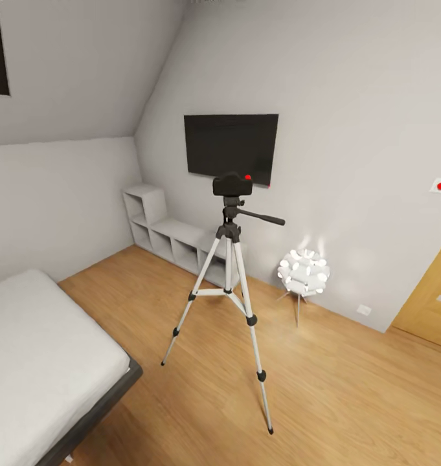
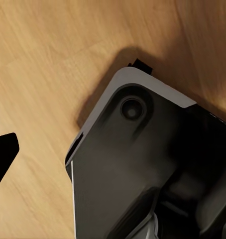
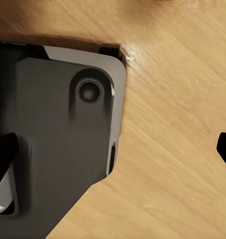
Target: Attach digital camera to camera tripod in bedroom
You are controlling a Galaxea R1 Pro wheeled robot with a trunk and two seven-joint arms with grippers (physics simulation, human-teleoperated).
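- Bedroom: wood floor [image 1: 350, 401], bed [image 1: 39, 362] at the near left.
- Screen [image 1: 231, 147] on the far wall, white shelf [image 1: 175, 239] below it.
- Tripod [image 1: 230, 291] stands mid-floor, well ahead of both hands, legs spread.
- Lamp [image 1: 304, 272] glows just beside it.
- Camera [image 1: 232, 184] sits on the tripod head (red dot on top).
- Hands: wrist views look down on the robot's base [image 2: 143, 164] and floor; whether either is wide or narrow I cannot tell.
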